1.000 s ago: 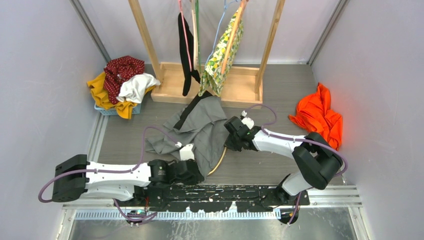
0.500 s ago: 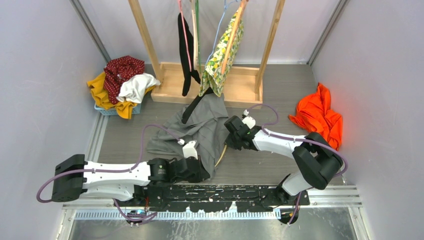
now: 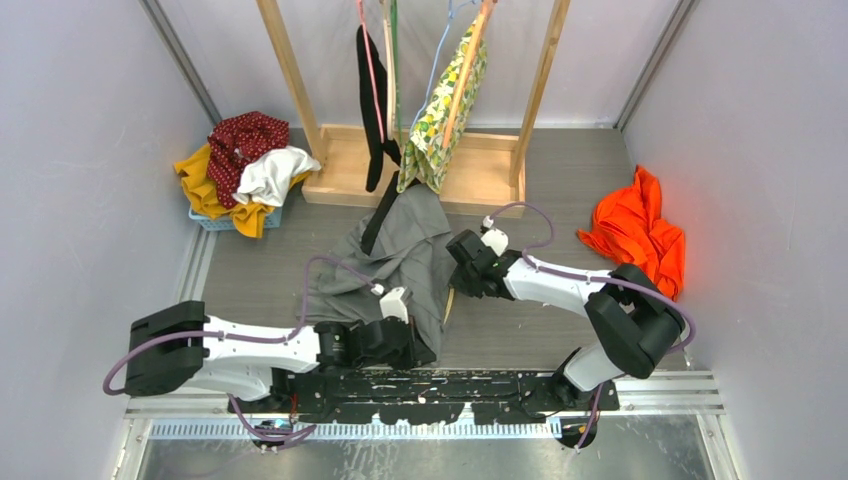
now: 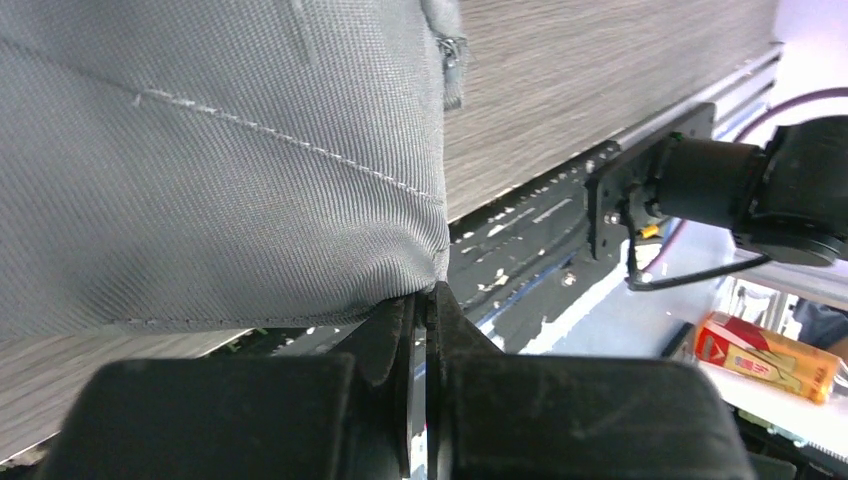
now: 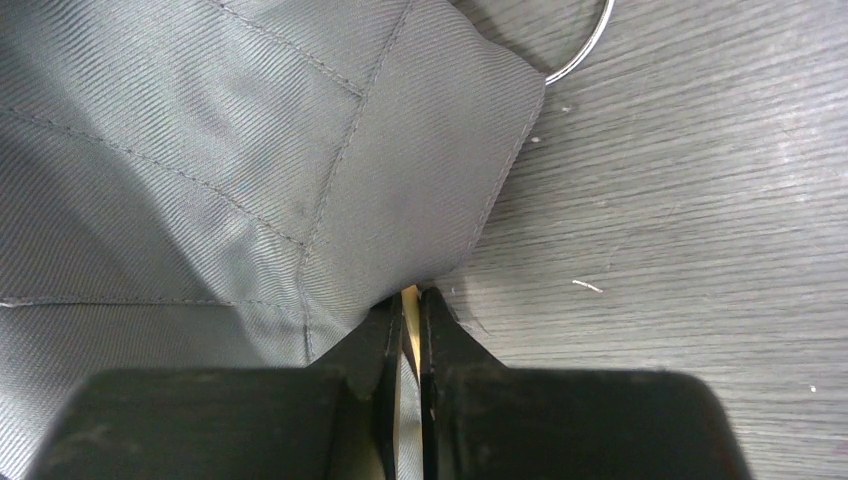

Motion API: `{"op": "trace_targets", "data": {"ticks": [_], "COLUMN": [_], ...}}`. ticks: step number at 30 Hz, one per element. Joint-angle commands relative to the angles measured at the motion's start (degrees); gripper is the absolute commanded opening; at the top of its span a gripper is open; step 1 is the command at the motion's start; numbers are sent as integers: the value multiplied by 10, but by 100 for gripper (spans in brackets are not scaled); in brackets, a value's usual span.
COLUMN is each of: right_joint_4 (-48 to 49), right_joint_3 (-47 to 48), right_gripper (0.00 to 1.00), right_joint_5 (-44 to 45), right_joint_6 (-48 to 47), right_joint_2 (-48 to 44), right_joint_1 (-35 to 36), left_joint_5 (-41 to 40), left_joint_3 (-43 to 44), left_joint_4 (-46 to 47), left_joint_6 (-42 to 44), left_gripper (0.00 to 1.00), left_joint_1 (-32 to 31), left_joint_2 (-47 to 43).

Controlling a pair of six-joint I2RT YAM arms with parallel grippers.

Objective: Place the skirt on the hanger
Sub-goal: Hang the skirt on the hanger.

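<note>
The grey skirt [image 3: 400,250] lies spread on the floor in front of the rack. My left gripper [image 3: 425,350] is at its near hem, shut on the edge of the fabric; the left wrist view shows the skirt [image 4: 220,170] pinched at the tips of my left gripper [image 4: 425,293]. My right gripper [image 3: 462,272] is at the skirt's right side, shut on the wooden hanger [image 3: 447,305], most of which is under the cloth. The right wrist view shows my right gripper [image 5: 408,298] with a pale wooden strip of the hanger [image 5: 408,340] between its jaws, the skirt [image 5: 250,170] beside it and the hanger's metal hook [image 5: 585,45] poking out.
A wooden rack [image 3: 480,175] stands at the back with a black garment [image 3: 372,100] and a floral one [image 3: 445,100] hanging. A basket of clothes [image 3: 245,165] sits at the back left, an orange cloth [image 3: 640,230] at the right. Walls close in both sides.
My left gripper has slid right along the near edge with the skirt's hem, drawing the cloth narrower. My right gripper has stayed almost in place.
</note>
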Motion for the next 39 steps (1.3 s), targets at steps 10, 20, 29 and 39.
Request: {"op": "trace_targets", "data": {"ticks": [10,20,29,39], "right_joint_4": [101,105,151,182], "right_joint_3": [-22,18,7,-81], "right_gripper": [1,1,1,1], "right_joint_5": [0,-26,-57,-40], "right_joint_6": [44,37,33,-50], "right_joint_2": [-75,-70,-62,-100], "right_joint_1": [-15,-46,-30,20], "left_joint_5": [43,80,84,81], "left_joint_3": [14,-70,-98,-43], "left_joint_4": [36,140,319,132], "left_joint_6": [-5,-77,-95,-69], "left_gripper": [0,0,2,29], "left_joint_1": [-8,-39,-48,-58], "left_joint_2": [-111,-73,2,-11]}}
